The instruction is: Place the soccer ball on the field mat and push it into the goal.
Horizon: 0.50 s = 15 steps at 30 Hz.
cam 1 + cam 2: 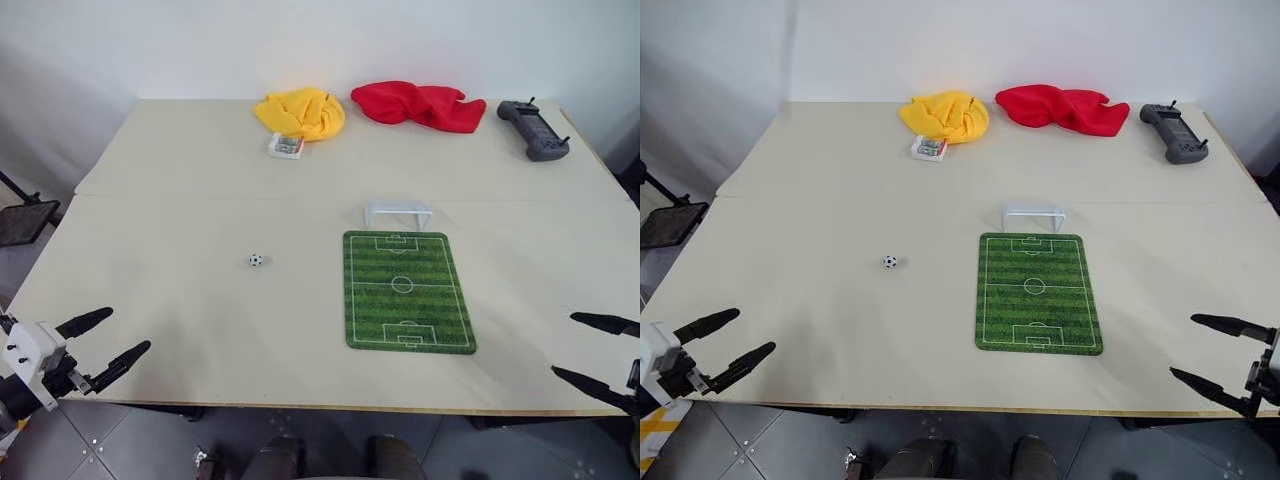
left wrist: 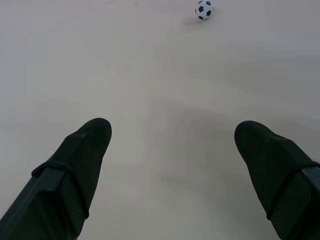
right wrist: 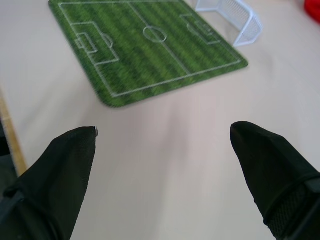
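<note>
Looking down, you see a broad matte cream table (image 1: 200, 300) with a seam running across it. The ball (image 1: 256, 260), a tiny white sphere with black patches, sits on the bare tabletop, well left of the mat (image 1: 407, 291) and not touching it. The mat is a thin, flat green rectangle with rounded corners, a dark edge, striped printed grass and white pitch lines. The goal (image 1: 397, 212), a low, wide frame of pale plastic with fine netting, stands just beyond the mat's far short edge.

Along the far edge of the table you have three soft or hard shapes: a crumpled yellow cloth (image 1: 301, 112) with a small box (image 1: 286, 146) tucked against its near side, a rumpled red cloth (image 1: 418, 104) to its right, and a dark grey controller (image 1: 533, 129) of moulded plastic near the far right corner.

Your left gripper (image 1: 108, 336) hangs at the near left corner, its black rubbery fingers spread wide and holding nothing. Your right gripper (image 1: 596, 350) hovers at the near right edge, fingers likewise parted and empty, with the mat ahead of it.
</note>
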Tool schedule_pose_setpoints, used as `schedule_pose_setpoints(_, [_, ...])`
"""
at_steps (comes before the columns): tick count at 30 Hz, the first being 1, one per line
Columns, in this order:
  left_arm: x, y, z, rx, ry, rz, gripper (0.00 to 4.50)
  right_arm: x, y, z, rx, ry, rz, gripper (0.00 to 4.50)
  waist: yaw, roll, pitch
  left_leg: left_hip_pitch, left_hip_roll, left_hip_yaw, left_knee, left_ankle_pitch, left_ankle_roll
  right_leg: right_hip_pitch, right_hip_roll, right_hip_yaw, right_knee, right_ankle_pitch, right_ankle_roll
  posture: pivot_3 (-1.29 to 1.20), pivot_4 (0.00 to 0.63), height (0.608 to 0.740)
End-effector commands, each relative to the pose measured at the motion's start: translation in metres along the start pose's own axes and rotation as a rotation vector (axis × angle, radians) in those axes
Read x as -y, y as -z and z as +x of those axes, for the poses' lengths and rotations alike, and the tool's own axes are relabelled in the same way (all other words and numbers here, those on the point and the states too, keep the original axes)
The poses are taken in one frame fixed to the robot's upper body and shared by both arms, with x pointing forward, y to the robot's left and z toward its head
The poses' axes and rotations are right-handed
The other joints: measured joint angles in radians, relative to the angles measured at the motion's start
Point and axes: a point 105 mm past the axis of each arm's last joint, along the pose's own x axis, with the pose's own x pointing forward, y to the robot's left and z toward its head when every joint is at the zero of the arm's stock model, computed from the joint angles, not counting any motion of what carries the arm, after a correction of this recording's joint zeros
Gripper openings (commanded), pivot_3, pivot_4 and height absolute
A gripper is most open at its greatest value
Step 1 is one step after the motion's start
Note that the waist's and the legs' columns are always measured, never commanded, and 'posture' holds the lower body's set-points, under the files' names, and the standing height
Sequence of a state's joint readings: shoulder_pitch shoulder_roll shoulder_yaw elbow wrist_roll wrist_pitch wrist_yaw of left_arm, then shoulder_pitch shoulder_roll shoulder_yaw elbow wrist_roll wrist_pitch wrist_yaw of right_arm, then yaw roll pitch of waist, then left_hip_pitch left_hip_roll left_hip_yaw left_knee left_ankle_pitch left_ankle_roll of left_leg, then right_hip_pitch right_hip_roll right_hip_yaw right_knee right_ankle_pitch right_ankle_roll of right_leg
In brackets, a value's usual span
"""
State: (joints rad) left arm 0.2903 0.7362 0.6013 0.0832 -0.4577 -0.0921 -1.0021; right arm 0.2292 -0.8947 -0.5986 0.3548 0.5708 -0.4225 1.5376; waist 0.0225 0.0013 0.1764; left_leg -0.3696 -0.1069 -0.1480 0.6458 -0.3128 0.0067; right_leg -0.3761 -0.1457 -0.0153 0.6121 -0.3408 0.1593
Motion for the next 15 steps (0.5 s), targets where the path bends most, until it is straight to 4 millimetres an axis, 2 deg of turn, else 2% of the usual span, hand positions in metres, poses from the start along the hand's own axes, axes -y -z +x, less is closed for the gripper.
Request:
schedule_pose_setpoints(1, [-0.005,-0.006,0.001,0.000,0.008,0.023,4.48,-0.011,-0.006,-0.001,0.021,-0.068,-0.047,4.50,0.000,0.000,0.000,0.000,0.000,0.000,0.000,0.000,0.000,0.000,0.000,0.000,0.000,0.000,0.000,0.00,0.150,0.740])
schedule_pose_setpoints(3, [-0.007,-0.017,0.013,0.077,0.032,-0.019,4.48,-0.014,-0.032,0.009,0.214,-0.046,-0.011,4.50,0.001,0.000,0.000,0.000,0.000,0.000,0.000,0.000,0.000,0.000,0.000,0.000,0.000,0.000,0.000,0.00,0.150,0.740])
schedule_pose_setpoints(6, [-0.007,-0.034,0.029,0.175,0.042,0.019,4.48,-0.008,-0.059,0.022,0.359,0.041,0.082,4.50,0.003,0.002,0.001,0.000,0.002,-0.002,0.001,0.001,-0.002,0.000,0.000,0.000,0.000,0.001,-0.002,0.00,0.150,0.740])
schedule_pose_setpoints(9, [-0.003,-0.037,0.033,0.201,0.061,-0.005,4.48,-0.012,-0.085,0.029,0.512,0.084,0.082,4.50,0.000,0.003,0.000,0.000,0.001,-0.001,0.001,0.001,-0.002,0.000,0.000,0.000,0.001,0.002,-0.001,0.00,0.150,0.740])
schedule_pose_setpoints(12, [-0.001,-0.032,0.036,0.192,0.081,-0.029,4.48,-0.021,-0.093,0.033,0.563,0.083,0.032,4.50,-0.001,0.003,0.000,0.001,0.004,-0.001,0.001,-0.001,-0.003,0.000,0.001,0.000,0.002,0.002,-0.001,0.00,0.150,0.740])
schedule_pose_setpoints(14, [0.002,-0.037,0.044,0.211,0.111,-0.041,4.48,-0.020,-0.090,0.034,0.551,0.100,0.037,4.50,0.001,0.003,0.000,0.001,0.005,-0.001,0.001,-0.002,-0.003,-0.001,0.005,0.000,0.003,0.002,-0.001,0.00,0.150,0.740])
schedule_pose_setpoints(15, [0.007,-0.043,0.055,0.222,0.149,-0.051,4.48,-0.021,-0.086,0.034,0.531,0.097,0.029,4.50,0.002,0.003,0.000,0.001,0.004,-0.001,0.001,-0.002,-0.003,-0.001,0.005,0.000,0.003,0.002,-0.001,0.00,0.150,0.740])
